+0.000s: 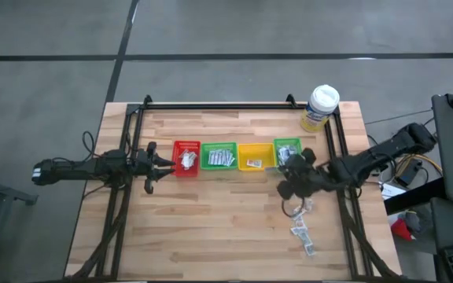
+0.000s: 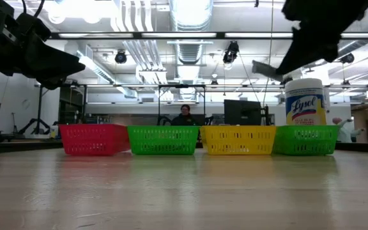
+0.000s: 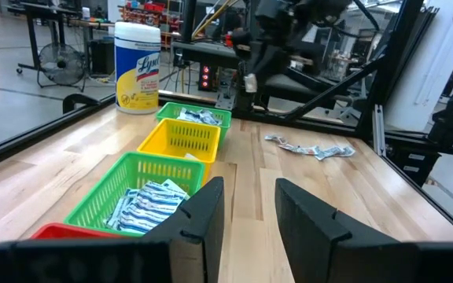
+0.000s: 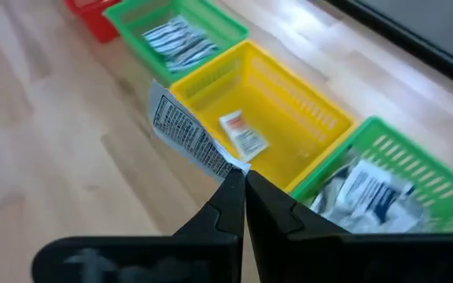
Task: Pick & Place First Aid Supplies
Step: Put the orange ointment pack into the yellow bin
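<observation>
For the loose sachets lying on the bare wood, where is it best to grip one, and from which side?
Probably from straight above, at a free outer edge of the sachets. They lie flat and strung together, so the end piece lifts most easily. The right pincer already holds one.

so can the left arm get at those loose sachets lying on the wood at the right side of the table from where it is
Probably not. The left gripper hangs open beside the red plastic bin, while the loose sachets lie across the table under the right arm, whose gripper, shut on a white printed sachet, is much nearer.
</observation>
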Controlling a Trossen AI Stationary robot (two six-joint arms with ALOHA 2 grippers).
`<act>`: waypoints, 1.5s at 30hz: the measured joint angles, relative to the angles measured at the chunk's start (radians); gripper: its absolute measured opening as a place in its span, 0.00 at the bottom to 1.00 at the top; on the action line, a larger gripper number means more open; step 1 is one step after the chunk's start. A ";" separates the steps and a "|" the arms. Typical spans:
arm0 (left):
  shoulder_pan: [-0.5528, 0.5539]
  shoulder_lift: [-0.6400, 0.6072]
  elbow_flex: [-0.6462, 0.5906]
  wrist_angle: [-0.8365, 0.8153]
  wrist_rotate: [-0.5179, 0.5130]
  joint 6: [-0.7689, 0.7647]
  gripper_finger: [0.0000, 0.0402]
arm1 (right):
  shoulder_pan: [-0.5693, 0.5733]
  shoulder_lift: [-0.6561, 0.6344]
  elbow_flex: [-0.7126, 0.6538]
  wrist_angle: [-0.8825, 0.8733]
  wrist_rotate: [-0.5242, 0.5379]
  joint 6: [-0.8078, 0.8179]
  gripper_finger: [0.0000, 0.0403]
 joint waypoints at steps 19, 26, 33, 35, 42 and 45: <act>0.000 0.000 0.000 0.000 0.000 0.000 0.28 | -0.427 0.024 0.108 0.044 -0.280 -0.224 0.02; 0.000 0.000 0.000 0.000 0.000 0.000 0.28 | -0.490 0.179 0.175 0.077 -0.370 -0.321 0.02; 0.000 0.000 0.000 0.000 0.000 0.000 0.28 | -0.551 0.338 0.271 0.068 -0.433 -0.397 0.02; 0.000 0.000 0.000 0.000 0.000 0.000 0.28 | -0.571 0.375 0.290 0.054 -0.461 -0.398 0.02; 0.000 0.001 0.000 0.000 0.000 0.000 0.28 | -0.615 0.468 0.310 0.005 -0.583 -0.381 0.02; 0.000 0.002 0.000 0.000 0.000 0.000 0.28 | -0.616 0.490 0.293 -0.001 -0.604 -0.361 0.02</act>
